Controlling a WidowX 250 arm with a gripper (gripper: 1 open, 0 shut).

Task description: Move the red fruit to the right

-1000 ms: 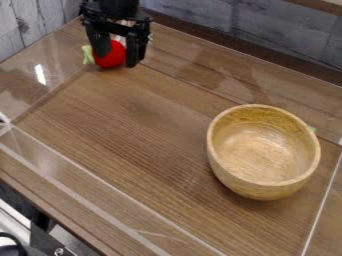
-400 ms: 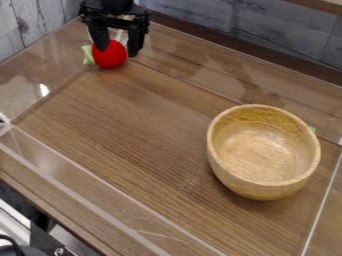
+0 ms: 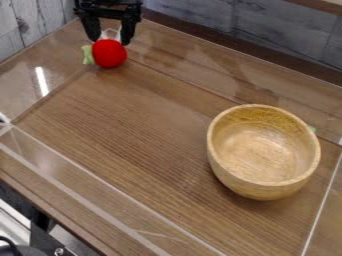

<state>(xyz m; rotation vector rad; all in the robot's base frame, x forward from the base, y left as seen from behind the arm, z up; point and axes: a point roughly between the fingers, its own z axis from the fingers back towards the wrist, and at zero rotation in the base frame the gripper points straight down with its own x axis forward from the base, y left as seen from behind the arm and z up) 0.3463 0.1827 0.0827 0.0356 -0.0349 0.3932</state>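
The red fruit (image 3: 108,54) is small and round, with a green leafy bit on its left side, and lies on the wooden table (image 3: 134,130) near the top left corner. My black gripper (image 3: 108,38) hangs straight down just above and behind it, open, its fingers (image 3: 131,33) spread to either side of the fruit's upper half. Nothing is held between them. The fruit is not hidden by the gripper.
A large wooden bowl (image 3: 263,150) sits at the right, empty. Clear plastic walls (image 3: 40,70) rim the table on the left and front. A grey plank wall (image 3: 267,25) runs along the back.
The gripper has slid toward the top left, from in front of the fruit to above and behind it, and its wrist has rolled slightly. The fruit has stayed put.
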